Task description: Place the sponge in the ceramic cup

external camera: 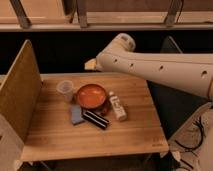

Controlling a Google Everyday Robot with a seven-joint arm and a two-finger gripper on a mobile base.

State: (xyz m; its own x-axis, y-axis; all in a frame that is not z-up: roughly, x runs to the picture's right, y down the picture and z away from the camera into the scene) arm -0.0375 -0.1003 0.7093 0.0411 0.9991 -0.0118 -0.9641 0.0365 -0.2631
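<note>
Sponge [76,114] lies flat on the table [60,142] just off the near-left rim of the orange bowl [91,96], with the black bar [95,119] beside it in front of the bowl. The cup [65,90] stands upright just left of the bowl. My claw [92,64] hangs beyond the bowl, above the table's far edge, fingers apart and holding nothing.

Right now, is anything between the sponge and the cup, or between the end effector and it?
Nothing visible between sponge and cup; the bowl sits just beside that line. The end effector is over the table's back edge; the bowl lies between it and the sponge.
</note>
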